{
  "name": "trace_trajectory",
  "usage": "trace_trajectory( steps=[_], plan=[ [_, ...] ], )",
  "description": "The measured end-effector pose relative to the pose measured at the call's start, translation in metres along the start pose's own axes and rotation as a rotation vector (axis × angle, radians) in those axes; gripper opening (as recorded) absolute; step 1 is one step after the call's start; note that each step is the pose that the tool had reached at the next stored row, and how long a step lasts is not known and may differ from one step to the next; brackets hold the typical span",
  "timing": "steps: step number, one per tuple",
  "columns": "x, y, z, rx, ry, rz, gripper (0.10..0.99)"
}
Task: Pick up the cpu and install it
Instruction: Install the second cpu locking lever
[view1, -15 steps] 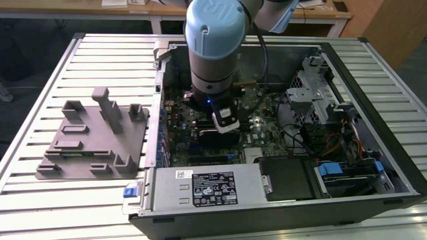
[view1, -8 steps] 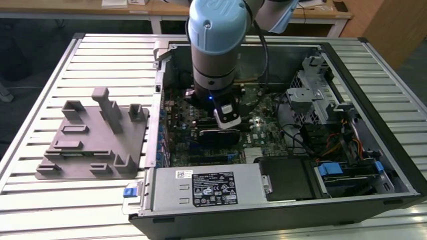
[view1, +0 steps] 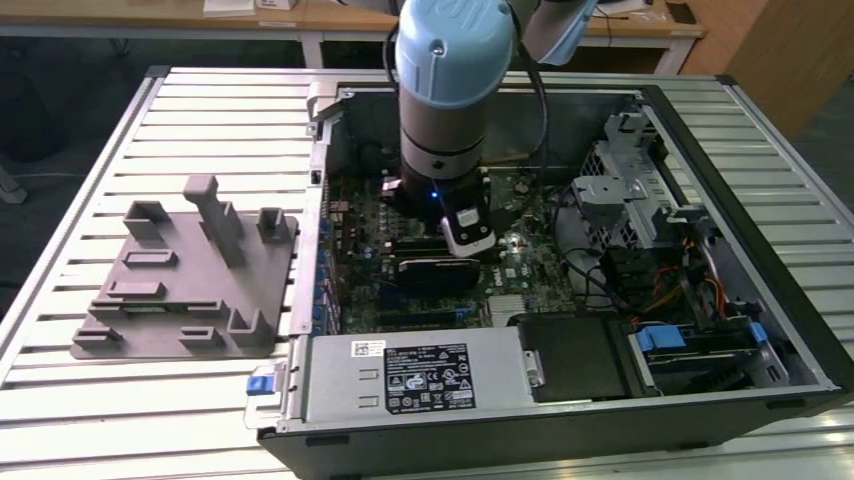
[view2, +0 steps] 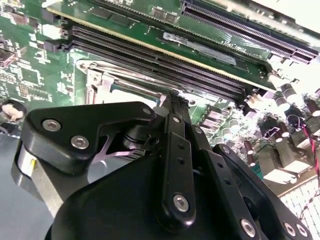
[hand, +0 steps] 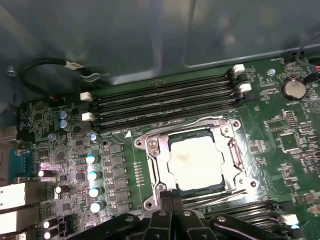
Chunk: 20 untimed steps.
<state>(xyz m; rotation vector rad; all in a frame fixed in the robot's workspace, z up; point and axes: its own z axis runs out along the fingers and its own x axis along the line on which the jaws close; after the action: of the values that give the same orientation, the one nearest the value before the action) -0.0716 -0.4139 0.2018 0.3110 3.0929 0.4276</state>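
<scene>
Shiny metal cpu (hand: 195, 162); matt grey plastic tray (view1: 187, 285).

The cpu (hand: 195, 161) is a small flat square chip with a pale silver-grey metal top, faintly smudged near its middle. In the first wrist view it lies flat — level with the board — inside the motherboard socket frame (hand: 153, 165), whose bright metal bracket borders it on all sides. It sits just beside the long black memory slots (hand: 165, 102), its edges parallel to them.
</scene>
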Motion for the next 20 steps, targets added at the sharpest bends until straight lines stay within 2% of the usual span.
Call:
trace_trajectory(
  steps=[7, 8, 11, 13, 15, 20],
  plan=[
    [-0.0005, 0.0045, -0.0149, 0.003, -0.0007, 0.000, 0.106],
    [-0.0009, 0.0050, -0.0152, 0.013, -0.0028, 0.000, 0.106],
    [-0.0019, 0.0057, -0.0154, 0.061, -0.0117, -0.002, 0.106],
    [-0.0022, 0.0074, -0.0148, 0.083, -0.0161, -0.002, 0.106],
    [-0.0027, 0.0112, -0.0138, 0.090, -0.0174, -0.003, 0.106],
    [-0.0057, 0.0232, -0.0105, 0.092, -0.0178, -0.003, 0.106]
  ],
)
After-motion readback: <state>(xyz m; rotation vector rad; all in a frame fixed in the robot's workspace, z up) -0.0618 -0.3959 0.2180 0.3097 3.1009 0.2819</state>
